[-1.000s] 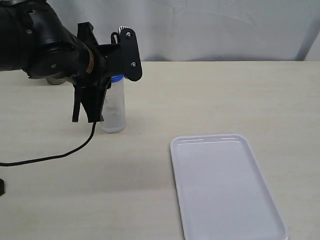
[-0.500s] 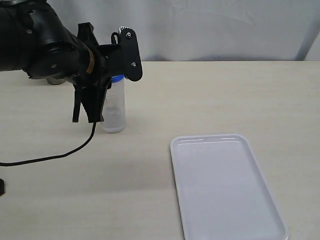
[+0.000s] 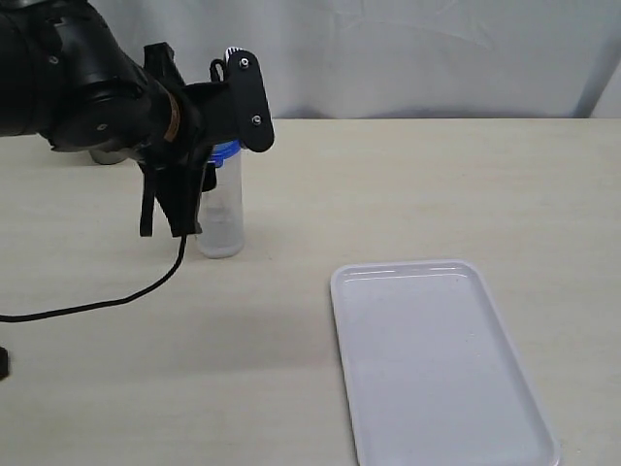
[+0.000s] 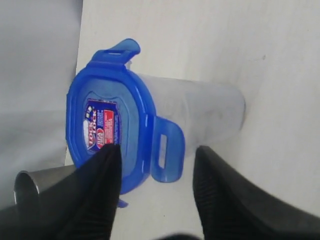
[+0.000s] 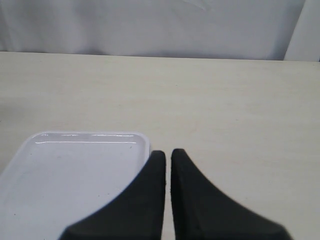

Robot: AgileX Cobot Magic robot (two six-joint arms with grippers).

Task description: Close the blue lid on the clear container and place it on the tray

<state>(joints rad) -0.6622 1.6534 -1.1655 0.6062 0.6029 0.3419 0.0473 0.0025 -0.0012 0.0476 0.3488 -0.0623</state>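
The left gripper (image 4: 157, 155) has its fingers (image 4: 102, 190) spread moderately, holding nothing. One sits against the rim of the blue lid (image 4: 107, 125); the other stands clear of it. A lock flap juts out into the gap between them. The lid sits on top of the clear container (image 3: 223, 218), which stands upright at left of centre in the exterior view, well apart from the tray (image 3: 441, 359) at lower right. The two flaps in sight stick outward, so the lid looks seated but not latched.

The right gripper (image 5: 167, 155) has its fingers pressed together with nothing between them and hangs just beyond the tray's near corner.

The risks:
- The container is tall and narrow, so a sideways nudge from the bulky wrist could tip it.
- Lifting by the lid before the flaps snap down could pull the lid off.
- A steel cup (image 4: 27, 182) stands close behind and could be bumped.

The table (image 3: 437, 184) is pale and matte, with a black cable (image 3: 87, 308) trailing across the lower left. A white cloth (image 3: 408, 58) covers the background.
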